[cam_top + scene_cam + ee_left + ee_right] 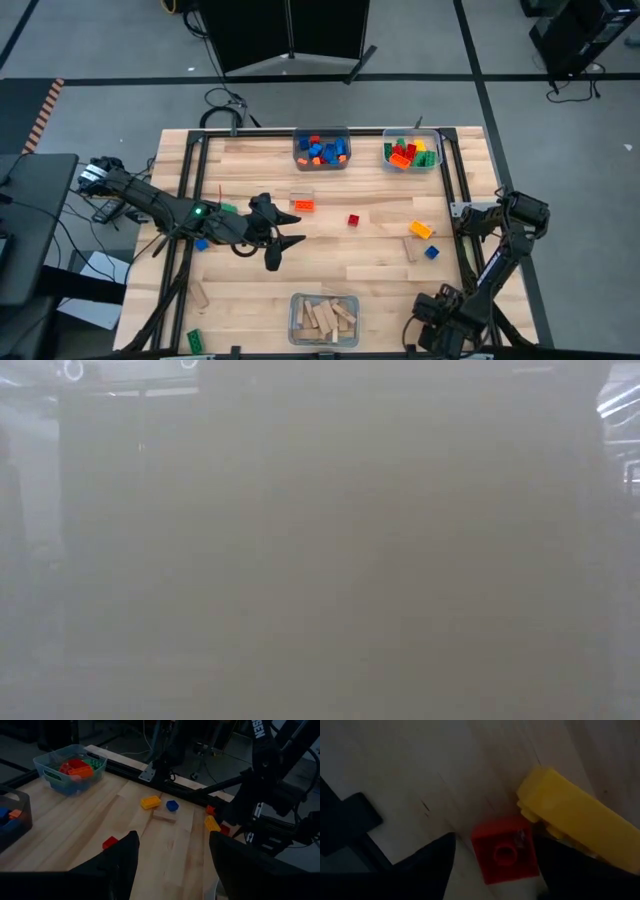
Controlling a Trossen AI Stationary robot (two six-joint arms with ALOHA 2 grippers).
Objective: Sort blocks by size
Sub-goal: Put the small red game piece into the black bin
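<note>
Overhead, wood blocks (323, 316) in near bin (297, 303), both tools (172, 855) spread.

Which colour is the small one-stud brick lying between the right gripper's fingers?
Red. The small brick lies beside a yellow brick; the right wrist view shows it best.

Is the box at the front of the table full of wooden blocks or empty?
Nearly full. In the high view the clear box at the table's near edge holds a heap of tan wooden blocks covering almost its whole floor.
</note>
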